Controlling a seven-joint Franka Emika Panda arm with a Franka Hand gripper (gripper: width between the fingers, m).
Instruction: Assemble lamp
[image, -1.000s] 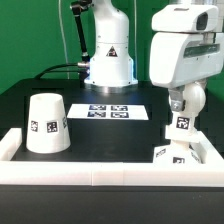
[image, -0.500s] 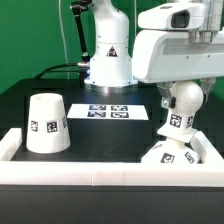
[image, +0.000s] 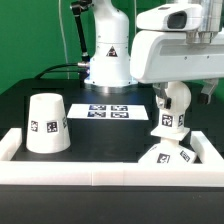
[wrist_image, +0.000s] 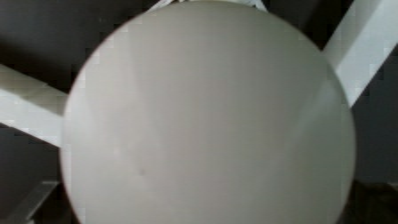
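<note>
The round white bulb (image: 171, 108) stands neck down, with a tag on its neck, over the flat base (image: 168, 156) at the exterior view's front right. My gripper (image: 176, 90) is opening to let go of the bulb's round top, with the fingers on either side of it. In the wrist view the bulb (wrist_image: 205, 115) fills nearly the whole picture and no fingertips show. The tapered shade (image: 45, 125) stands mouth down at the exterior view's left, apart from the gripper.
The marker board (image: 118, 111) lies flat in the middle of the black table. The white rail (image: 90, 170) runs along the front and up both sides. The robot's base (image: 110, 55) and a cable stand at the back.
The gripper has turned a little and opened wider, and the bulb still sits over the base. The shade has not moved.
</note>
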